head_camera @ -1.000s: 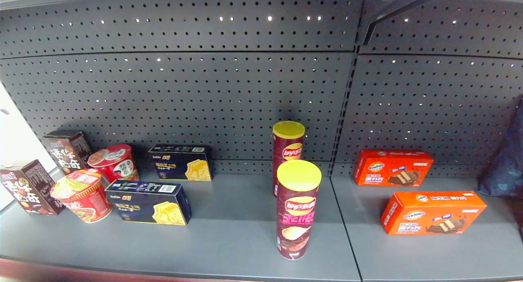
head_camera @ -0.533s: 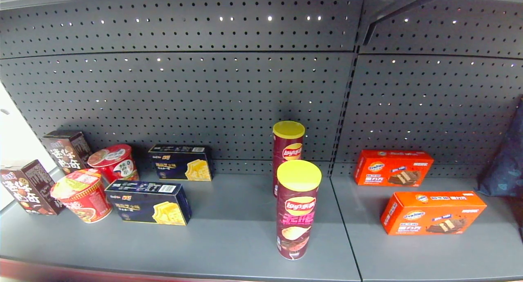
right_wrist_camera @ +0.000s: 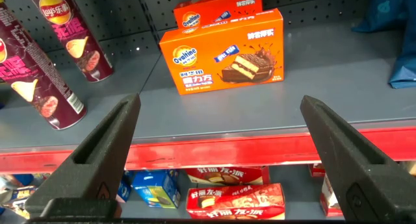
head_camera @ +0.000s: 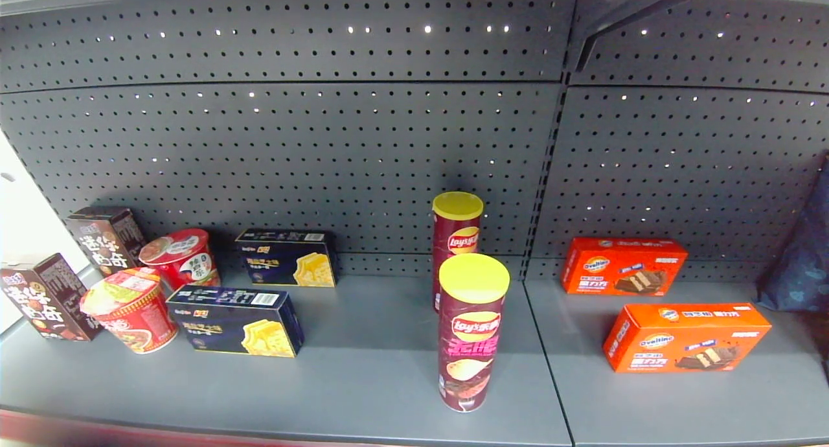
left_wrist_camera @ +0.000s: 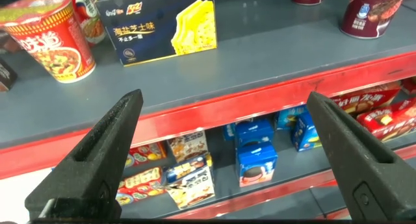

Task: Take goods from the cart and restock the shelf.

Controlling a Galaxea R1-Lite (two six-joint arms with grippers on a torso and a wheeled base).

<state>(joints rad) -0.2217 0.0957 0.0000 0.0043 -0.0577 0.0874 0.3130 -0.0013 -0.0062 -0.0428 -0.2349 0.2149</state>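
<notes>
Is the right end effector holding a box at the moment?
No, the right end effector is open with nothing between its fingers, and the orange box sits on the shelf beyond it.

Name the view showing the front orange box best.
Right wrist view: the front orange box sits close, whole face unobstructed. Head view shows it whole, farther off. Left wrist view faces the blue box.

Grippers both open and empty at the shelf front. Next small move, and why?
Likely back off the shelf and go to the cart for an item: left gripper and right gripper are open, holding nothing, facing its red front edge, so there is nothing to place yet.
</notes>
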